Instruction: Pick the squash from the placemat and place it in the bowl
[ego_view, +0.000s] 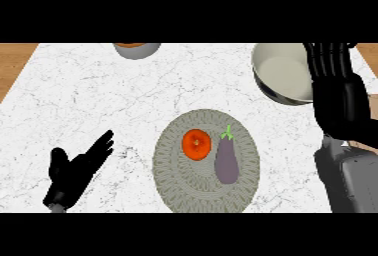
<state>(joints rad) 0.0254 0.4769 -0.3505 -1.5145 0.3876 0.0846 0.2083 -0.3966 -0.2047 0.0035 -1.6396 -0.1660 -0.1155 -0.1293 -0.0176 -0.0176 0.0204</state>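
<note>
Squash (196, 144) sits on the placemat (173, 150) just left of an eggplant (226, 162). Bowl (284, 72) hugs the bench's (88, 95) far right, right hand (336, 75) over its rim, fingers straight. Left hand (74, 170) rests open, near left.

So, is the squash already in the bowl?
No, the orange squash lies on the round placemat beside the eggplant, and the bowl at the counter's upper right holds nothing visible.
</note>
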